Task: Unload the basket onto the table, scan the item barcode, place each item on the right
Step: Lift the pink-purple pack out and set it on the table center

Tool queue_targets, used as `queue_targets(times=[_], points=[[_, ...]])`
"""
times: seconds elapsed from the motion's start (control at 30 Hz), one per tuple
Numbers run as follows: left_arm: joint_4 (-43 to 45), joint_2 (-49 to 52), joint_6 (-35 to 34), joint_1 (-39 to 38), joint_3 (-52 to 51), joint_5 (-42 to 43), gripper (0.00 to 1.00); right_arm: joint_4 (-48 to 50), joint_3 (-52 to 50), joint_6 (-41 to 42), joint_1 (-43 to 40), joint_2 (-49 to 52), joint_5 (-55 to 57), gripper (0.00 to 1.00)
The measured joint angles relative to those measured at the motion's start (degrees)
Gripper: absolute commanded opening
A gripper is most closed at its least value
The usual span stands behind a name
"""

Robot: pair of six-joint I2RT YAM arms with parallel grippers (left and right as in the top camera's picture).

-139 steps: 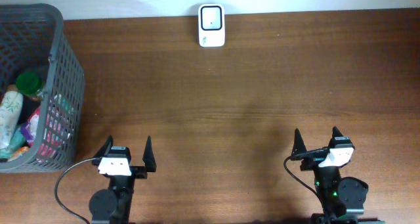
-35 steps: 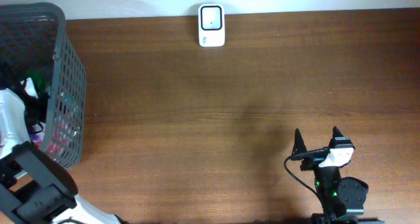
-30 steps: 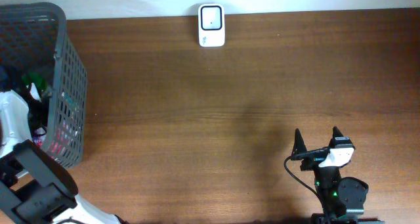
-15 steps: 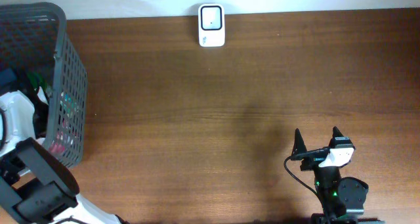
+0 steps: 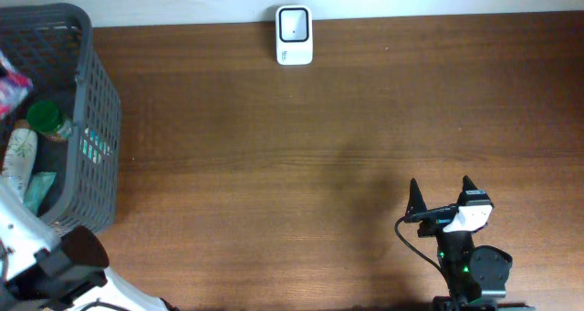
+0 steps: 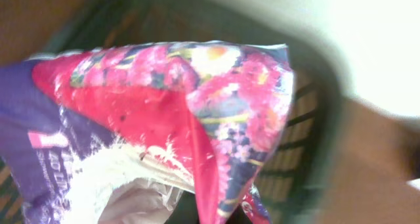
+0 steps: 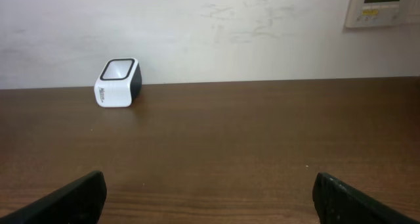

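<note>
A red and pink floral packet (image 6: 190, 112) with a purple side fills the left wrist view, hanging close to the camera above the grey basket. It hides my left gripper's fingers, which are shut on it. From overhead only a corner of the packet (image 5: 9, 77) shows at the far left edge, over the basket (image 5: 96, 119). The white barcode scanner (image 5: 294, 36) stands at the table's back edge, also seen in the right wrist view (image 7: 119, 83). My right gripper (image 5: 442, 194) rests at the front right, open with nothing between its fingers (image 7: 209, 196).
Inside the basket lie a green-capped bottle (image 5: 44, 118), a pale tube (image 5: 18, 154) and a teal packet (image 5: 36, 189). My left arm's white and black body (image 5: 55, 265) fills the front left corner. A white wall runs behind the table.
My left gripper has shut on the floral packet inside the basket and pulled it up and to the left. The basket's other contents now show. The right arm has not moved.
</note>
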Motion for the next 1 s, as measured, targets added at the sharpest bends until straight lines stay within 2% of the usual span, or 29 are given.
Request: queue_targets(times=[0.07,0.23,0.33,0.4,0.5,0.6,0.77,1.0], points=[[0.5,-0.7,-5.0,0.0,4.6,7.5,0.00,0.0,0.0,0.0,0.0,0.0,0.0,0.99],[3.1,-3.4,-16.0,-2.4,7.0,23.4,0.00,0.0,0.0,0.0,0.0,0.0,0.0,0.99],[3.1,-3.7,-17.6,-8.2,7.1,28.9,0.00,0.0,0.0,0.0,0.0,0.0,0.0,0.99],[3.1,-3.7,-15.7,-15.6,7.1,31.0,0.00,0.0,0.0,0.0,0.0,0.0,0.0,0.99],[0.8,-3.7,-12.9,-25.0,7.1,26.8,0.00,0.0,0.0,0.0,0.0,0.0,0.0,0.99],[-2.8,-2.8,-11.4,-36.7,7.1,16.5,0.00,0.0,0.0,0.0,0.0,0.0,0.0,0.99],[-6.2,2.8,-10.6,-48.0,7.2,6.1,0.00,0.0,0.0,0.0,0.0,0.0,0.0,0.99],[-7.0,22.7,-10.4,-59.5,7.1,1.8,0.00,0.0,0.0,0.0,0.0,0.0,0.0,0.99]])
